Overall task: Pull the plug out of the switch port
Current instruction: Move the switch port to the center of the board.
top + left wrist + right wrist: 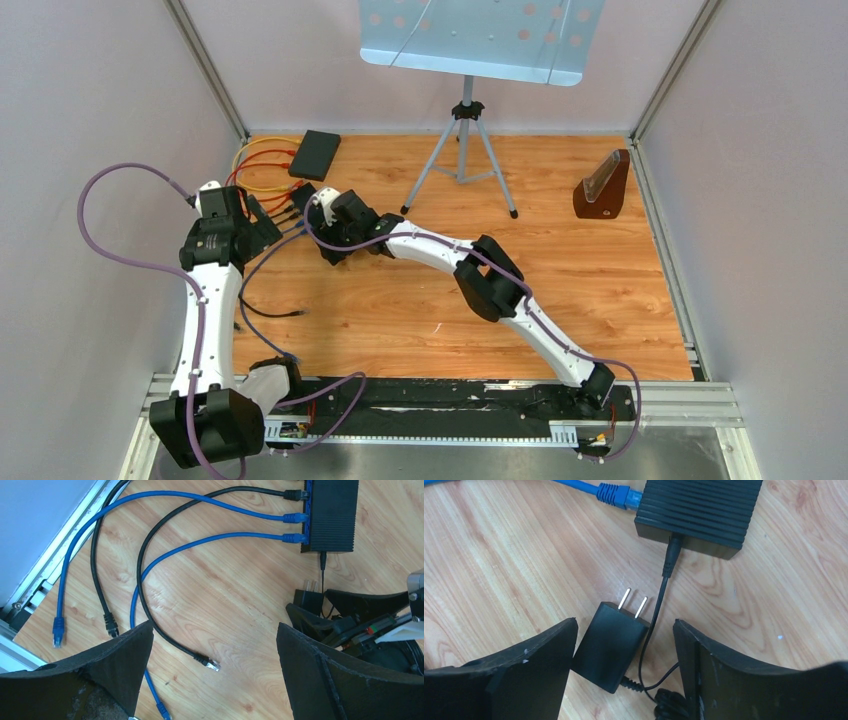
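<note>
Near the far-left corner, the right gripper (624,627) is closing around the black power adapter beside the ribbed black switch (699,510).

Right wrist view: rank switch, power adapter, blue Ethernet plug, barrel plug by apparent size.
1. switch, though cropped
2. power adapter
3. blue Ethernet plug
4. barrel plug
</note>
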Controlling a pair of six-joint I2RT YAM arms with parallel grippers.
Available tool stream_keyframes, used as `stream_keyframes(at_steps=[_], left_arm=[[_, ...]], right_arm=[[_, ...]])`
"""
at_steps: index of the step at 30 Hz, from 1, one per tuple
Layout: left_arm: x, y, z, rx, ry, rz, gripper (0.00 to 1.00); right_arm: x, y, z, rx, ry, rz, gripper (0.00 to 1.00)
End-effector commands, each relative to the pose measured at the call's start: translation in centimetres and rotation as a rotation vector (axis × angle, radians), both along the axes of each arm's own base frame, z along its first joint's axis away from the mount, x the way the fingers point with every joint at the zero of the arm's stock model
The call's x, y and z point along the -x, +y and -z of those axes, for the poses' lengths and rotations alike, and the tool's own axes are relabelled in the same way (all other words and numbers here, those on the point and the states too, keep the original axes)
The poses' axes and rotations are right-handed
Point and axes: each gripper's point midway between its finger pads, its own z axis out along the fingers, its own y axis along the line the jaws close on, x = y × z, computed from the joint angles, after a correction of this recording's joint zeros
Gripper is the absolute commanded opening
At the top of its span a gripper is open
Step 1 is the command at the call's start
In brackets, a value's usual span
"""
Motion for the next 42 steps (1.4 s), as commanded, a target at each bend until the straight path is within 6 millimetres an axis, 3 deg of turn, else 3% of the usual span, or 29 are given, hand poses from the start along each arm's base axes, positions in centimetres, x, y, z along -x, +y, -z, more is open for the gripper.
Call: stream_keyframes(at_steps=[1,12,19,23,25,29,33,36,42], left_arm=[[0.5,0.7,-0.4,-0.018,-0.013,-0.036,1.00],[0.3,0.3,0.0,-0.006,-0.023,-0.011,1.00],[0.0,0.0,0.1,-0.017,-0.009,0.042,1.00],[-1.1,-1.1,0.6,0.023,-0.016,0.113,1.00],[-1.8,-1.9,1.0,0.053,-0.016,0.166,1.00],[-3.9,-3.1,1.6,0.104,-0.015,0.263,1.00],[-6.0,-3.7,2.4,0.159,0.009,0.301,1.00],[-6.9,-3.8,4.2,0.196,0.047,0.290,1.00],[-6.9,-4.0,7.9,0.247,0.110,0.251,1.00]], right_arm=[[2.5,-2.7,2.1,0.081,0.093,0.021,0.69],[3.5,-5.8,2.6,0.129,0.101,0.082,0.48],[6.7,-9.6,2.6,0.174,0.165,0.084,0.48],[9.5,-12.2,3.1,0.203,0.226,0.052,0.53],[10.5,-12.8,3.1,0.212,0.258,0.040,0.64],[10.5,-12.8,0.3,0.165,0.281,0.106,0.82],[7.8,-11.5,-4.7,0.064,0.207,0.171,0.90],[4.7,-10.2,-7.8,-0.012,0.170,0.203,0.92],[-1.2,-7.5,-9.1,-0.076,0.120,0.227,0.97]])
